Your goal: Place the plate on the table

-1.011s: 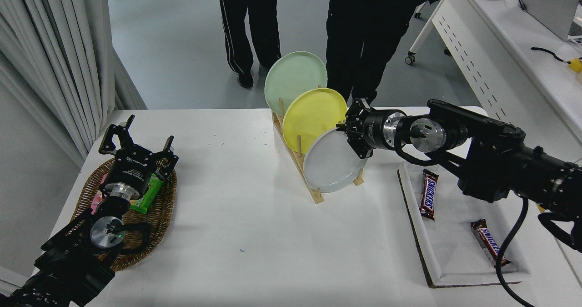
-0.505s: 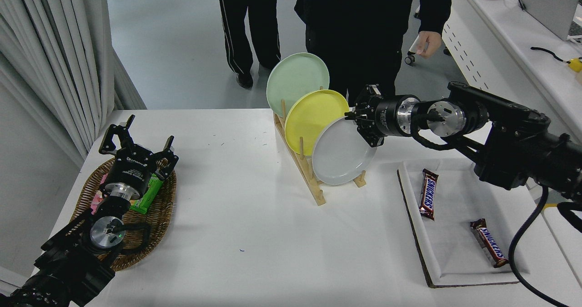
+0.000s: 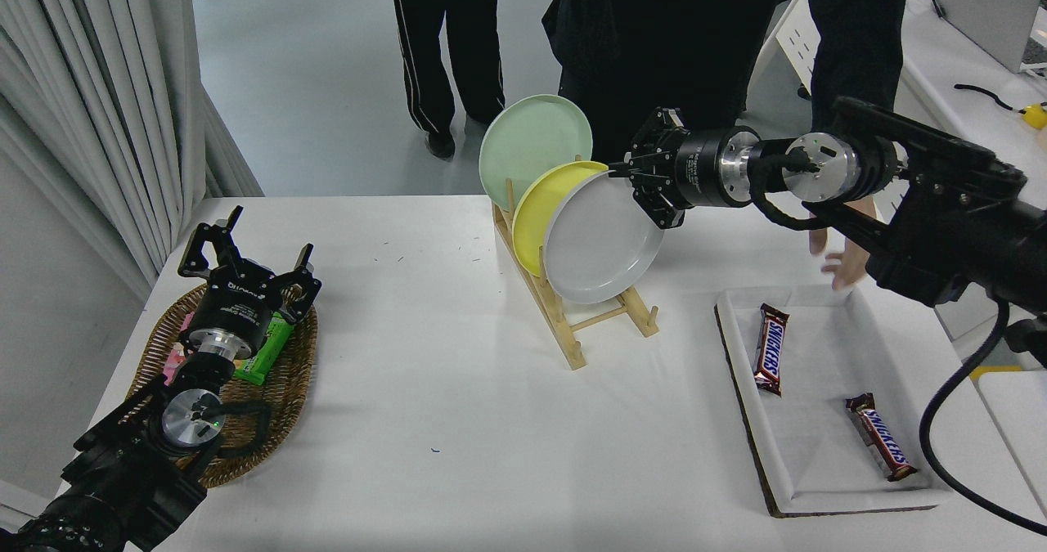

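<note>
The light-grey plate (image 3: 601,241) hangs upright, lifted clear of the wooden rack (image 3: 572,323), in front of the yellow plate (image 3: 536,204). My right gripper (image 3: 638,182) is shut on the grey plate's upper right rim and holds it above the white table (image 3: 458,388). The pale green plate (image 3: 532,139) stands at the back of the rack. My left gripper (image 3: 245,249) is parked, open, over the wicker basket (image 3: 282,388) at the lower left.
A white tray (image 3: 818,454) with two Snickers bars (image 3: 770,347) lies at the right. A person's hand (image 3: 842,262) rests at the tray's far edge, behind my right arm. Another person stands beyond the table. A white desk (image 3: 949,53) is at the upper right.
My right gripper has lifted the grey plate up and out of the rack's front slot. A person has leaned in and put a hand on the table by the tray.
</note>
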Available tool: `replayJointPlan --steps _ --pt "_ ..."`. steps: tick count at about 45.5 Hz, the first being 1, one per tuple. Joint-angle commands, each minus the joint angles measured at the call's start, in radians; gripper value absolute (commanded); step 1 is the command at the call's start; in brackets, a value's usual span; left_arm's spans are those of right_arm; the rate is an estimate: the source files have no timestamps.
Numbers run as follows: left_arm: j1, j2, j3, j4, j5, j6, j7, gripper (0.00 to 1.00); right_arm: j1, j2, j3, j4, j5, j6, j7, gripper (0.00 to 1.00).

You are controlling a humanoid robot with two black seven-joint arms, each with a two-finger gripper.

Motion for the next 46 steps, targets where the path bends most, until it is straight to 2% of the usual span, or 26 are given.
replayJointPlan --steps 1,10,25,46 --pt "0.0 0.0 0.0 -0.001 0.0 0.0 0.0 1.0 0.059 -0.045 0.001 0.06 0.108 -0.012 -0.025 0.0" --pt "0.0 0.0 0.0 0.001 0.0 0.0 0.0 1.0 0.104 -0.071 0.001 0.1 0.191 -0.02 -0.043 0.0" --pt "0.0 0.0 0.0 0.001 0.0 0.0 0.0 1.0 0.156 -0.08 0.016 0.175 0.329 -0.112 -0.057 0.0" --pt "0.0 0.0 -0.001 0.001 0.0 0.0 0.0 1.0 0.145 -0.085 0.044 0.258 0.357 -0.225 -0.064 0.0"
